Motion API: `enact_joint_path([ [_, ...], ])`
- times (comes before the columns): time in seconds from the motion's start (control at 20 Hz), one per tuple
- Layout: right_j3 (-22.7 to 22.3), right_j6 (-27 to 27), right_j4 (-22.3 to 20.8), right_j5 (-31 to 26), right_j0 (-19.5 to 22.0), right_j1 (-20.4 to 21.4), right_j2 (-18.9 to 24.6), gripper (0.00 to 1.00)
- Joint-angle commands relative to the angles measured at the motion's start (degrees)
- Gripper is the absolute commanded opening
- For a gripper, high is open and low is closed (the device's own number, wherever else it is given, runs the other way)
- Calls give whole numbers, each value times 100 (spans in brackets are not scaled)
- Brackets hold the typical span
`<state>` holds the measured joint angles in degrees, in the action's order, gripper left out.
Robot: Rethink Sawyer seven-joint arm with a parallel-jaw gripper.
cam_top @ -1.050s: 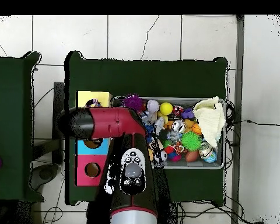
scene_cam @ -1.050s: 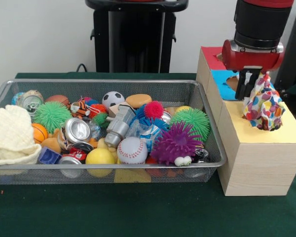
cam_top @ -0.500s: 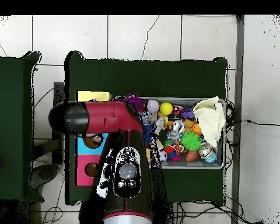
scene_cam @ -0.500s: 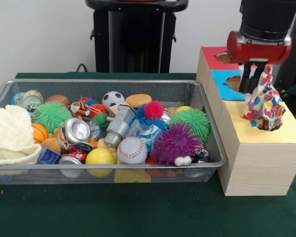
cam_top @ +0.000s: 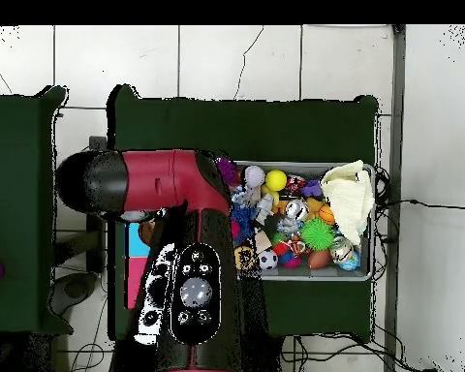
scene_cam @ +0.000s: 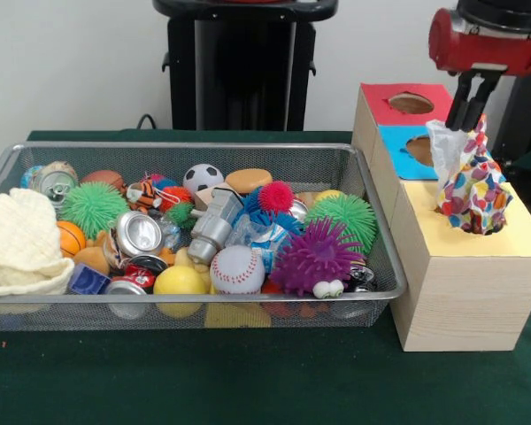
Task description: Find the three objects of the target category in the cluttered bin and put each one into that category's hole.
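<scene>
A cloth with coloured spots (scene_cam: 473, 190) stands bunched in the hole of the yellow section (scene_cam: 513, 235) of the wooden box, most of it sticking up out of the hole. My gripper (scene_cam: 469, 115) hangs just above the cloth's tip, shut, with nothing between its fingers. A cream cloth (scene_cam: 18, 243) lies at the left end of the wire bin (scene_cam: 186, 150); in the overhead view the cream cloth (cam_top: 351, 199) is at the bin's right end. My arm (cam_top: 178, 194) hides the box there, apart from parts of the blue and red sections.
The box also has a red section with a hole (scene_cam: 411, 103) and a blue section with a hole (scene_cam: 419, 146). The bin holds several balls, cans and spiky toys, among them a baseball (scene_cam: 236, 269) and a purple spiky ball (scene_cam: 317, 255).
My gripper has risen off the spotted cloth. The cloth stays bunched in the yellow hole.
</scene>
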<state>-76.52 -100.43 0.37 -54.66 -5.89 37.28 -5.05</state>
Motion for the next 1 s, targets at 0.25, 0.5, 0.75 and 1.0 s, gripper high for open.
enact_joint_path([
  [0.25,351,-1146,68,-558,100,-111,6,0],
  [0.5,234,-1099,65,-366,139,-123,20,0],
  [0.75,164,-1078,101,-160,195,-169,71,0],
  [1.0,146,-1039,103,137,260,-276,131,0],
])
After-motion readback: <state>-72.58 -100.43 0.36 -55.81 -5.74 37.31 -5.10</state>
